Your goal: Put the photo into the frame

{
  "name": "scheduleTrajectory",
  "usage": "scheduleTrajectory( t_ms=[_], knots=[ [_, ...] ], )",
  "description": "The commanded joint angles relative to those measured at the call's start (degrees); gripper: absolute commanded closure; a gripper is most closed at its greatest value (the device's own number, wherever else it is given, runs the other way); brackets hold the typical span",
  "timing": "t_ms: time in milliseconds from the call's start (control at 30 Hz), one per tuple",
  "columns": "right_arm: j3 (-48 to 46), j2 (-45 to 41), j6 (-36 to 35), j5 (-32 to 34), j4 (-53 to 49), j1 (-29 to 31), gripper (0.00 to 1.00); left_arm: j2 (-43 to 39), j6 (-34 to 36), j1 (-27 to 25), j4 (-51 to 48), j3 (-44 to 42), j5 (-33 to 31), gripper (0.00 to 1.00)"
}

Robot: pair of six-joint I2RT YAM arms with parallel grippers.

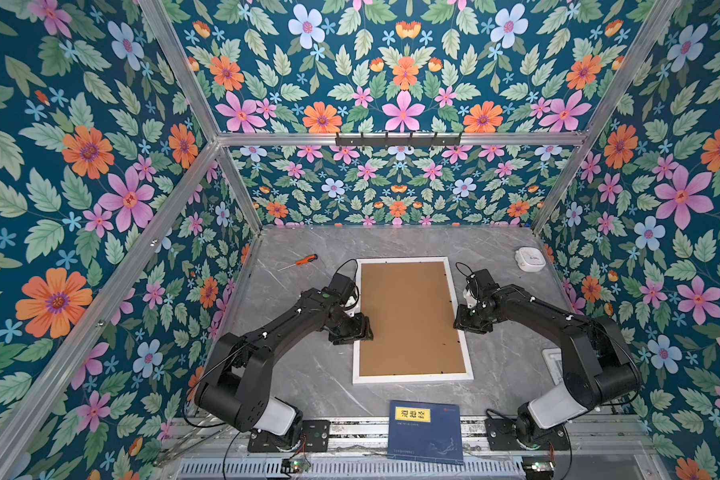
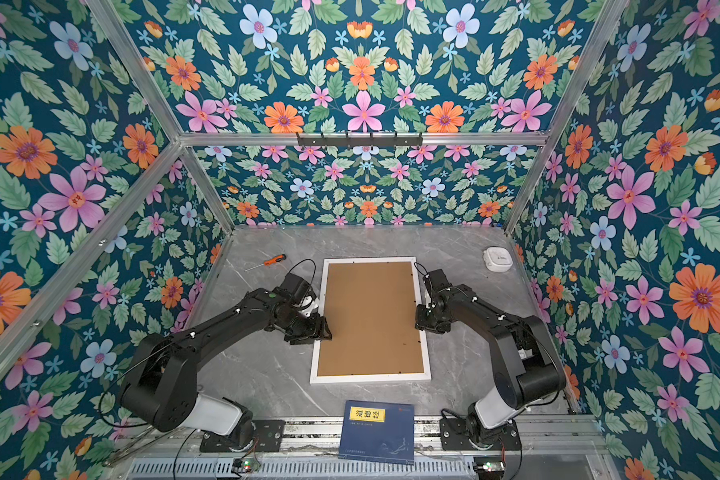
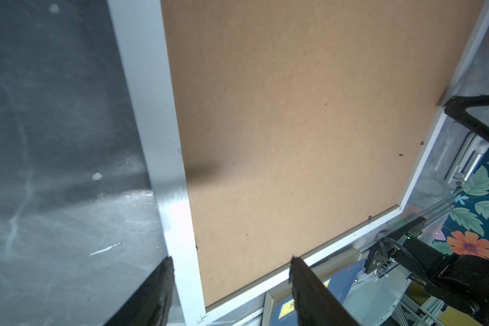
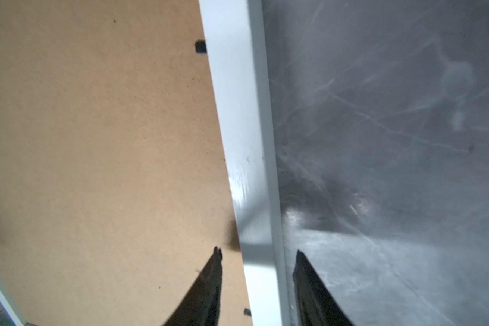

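The white frame (image 1: 412, 377) lies flat in the middle of the table, with a plain brown backing board (image 1: 410, 318) filling its opening. The photo is hidden. My left gripper (image 1: 360, 332) is over the frame's left rail (image 3: 153, 113). It is open (image 3: 231, 259), one finger outside the rail and the other over the board. My right gripper (image 1: 460, 320) is over the right rail (image 4: 237, 113). Its jaws stand apart (image 4: 258, 252) astride the rail, with a gap showing on the board side. Both top views show the same layout (image 2: 368, 378).
A dark blue book (image 1: 427, 432) with a yellow label lies at the front edge, just below the frame. An orange-handled screwdriver (image 1: 304, 261) lies at the back left, and a small white round device (image 1: 529, 258) at the back right. Floral walls enclose the table.
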Motion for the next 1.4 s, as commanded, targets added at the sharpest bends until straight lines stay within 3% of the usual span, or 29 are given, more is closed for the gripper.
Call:
scheduleTrajectory(
  t_ms=[0,533,1367],
  knots=[
    [-0.37,0.29,-0.61,2.43,-0.99,0.33,0.62,0.52,0.46,0.13,-1.55,-0.32,0.73,0.33],
    [-1.04,1.41,-0.61,2.62,-0.29,0.62,0.85,1.76,-0.76,0.19,3.56,-3.99,5.55,0.33],
    [-1.42,1.74,-0.79,1.65,-0.11,0.68,0.99,3.01,-2.26,0.1,7.19,-5.38,6.96,0.35]
  ],
)
